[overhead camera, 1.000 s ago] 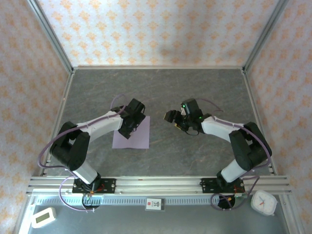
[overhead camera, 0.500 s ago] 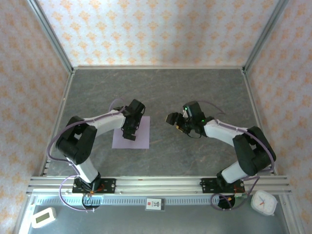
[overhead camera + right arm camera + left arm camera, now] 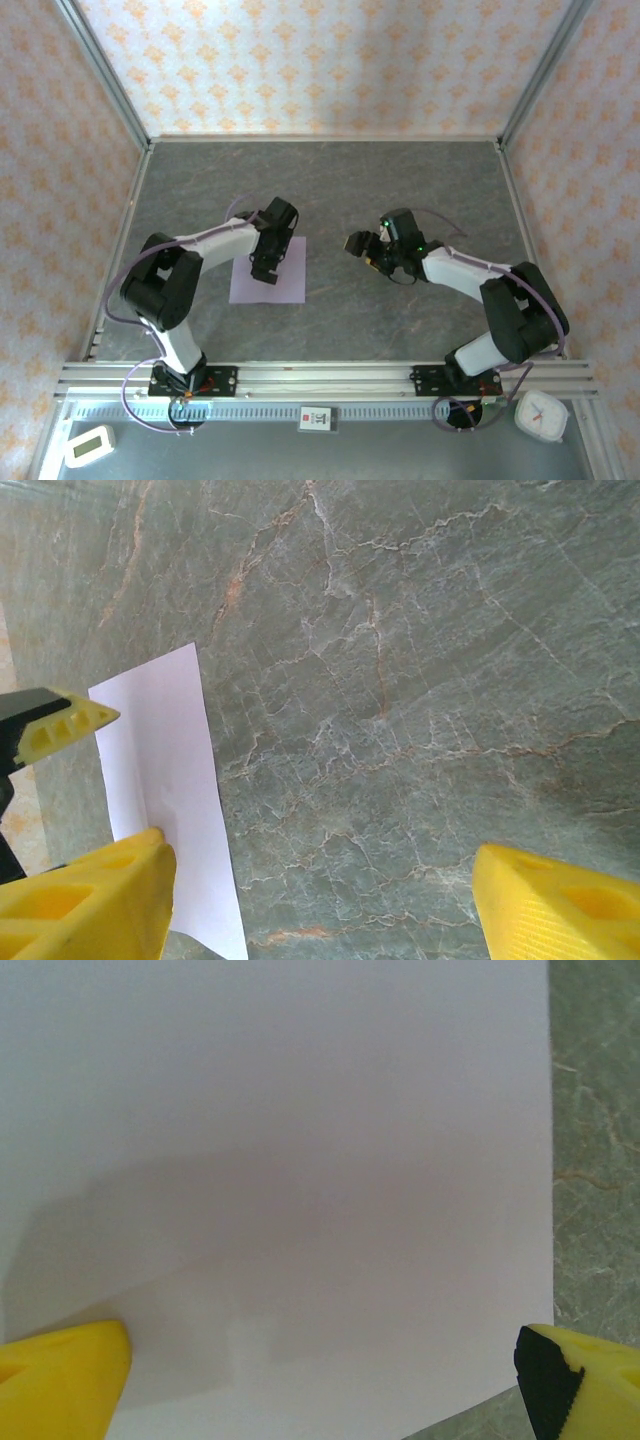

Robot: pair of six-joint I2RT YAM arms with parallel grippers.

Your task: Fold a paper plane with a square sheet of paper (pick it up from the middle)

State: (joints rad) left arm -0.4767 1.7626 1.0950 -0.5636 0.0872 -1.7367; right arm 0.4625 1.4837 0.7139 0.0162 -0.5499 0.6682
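Paper [image 3: 288, 287] (a square lavender sheet) lies flat on the table [image 3: 400, 180], left of centre in the overhead view. Left gripper [image 3: 265, 266] hangs over it, jaws spread wide, holding nothing. Right gripper [image 3: 357, 243], right of centre, is open too, empty.

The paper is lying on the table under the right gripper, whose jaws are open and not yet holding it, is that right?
One thing is off: the paper lies under the left gripper, not the right. The top view shows this, with the right gripper off to the side over bare table. The rest stands: the jaws are open and not yet holding it.
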